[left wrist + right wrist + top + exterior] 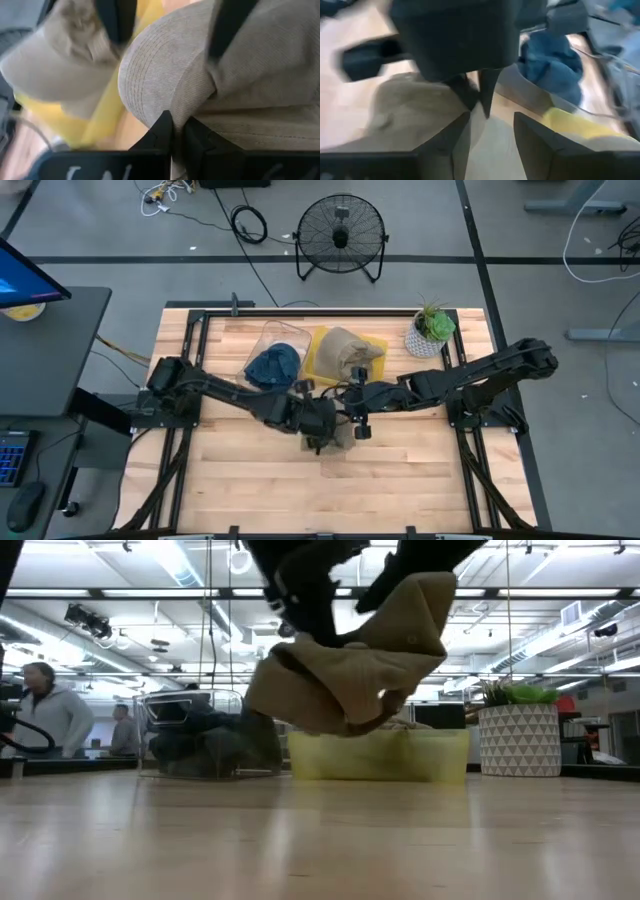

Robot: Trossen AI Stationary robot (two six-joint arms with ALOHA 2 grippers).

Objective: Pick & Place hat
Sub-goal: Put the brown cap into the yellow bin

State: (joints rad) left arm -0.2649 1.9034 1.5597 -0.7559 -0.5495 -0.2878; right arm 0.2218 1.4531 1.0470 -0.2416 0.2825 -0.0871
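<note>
A tan corduroy hat point(360, 660) hangs clear of the table between my two grippers, near the table's middle. From above only a bit of it point(336, 444) shows under them. My left gripper point(320, 430) is shut on its brim and also shows in the left wrist view point(173, 132). My right gripper point(358, 425) stands close beside it on the right, and its fingers are open and hold nothing yet in the right wrist view point(492, 135). My left gripper pinches the edge of the hat's stitched brim point(165, 107) between its two fingertips, coming from above. The hat hangs below it, clear of the table. My right gripper does not yet hold the hat point(490, 147) between its two fingers, which stay some way apart. It comes from above on the hat's right side, where the hat's highest corner point(428, 590) is drawn up. One finger point(222, 35) dents the crown.
A second tan hat point(345, 350) lies in a yellow tray point(378, 342) at the far middle. A blue hat point(272, 365) sits in a clear container to its left. A potted plant point(432, 330) stands at the far right. People point(50, 710) stand in the room behind.
</note>
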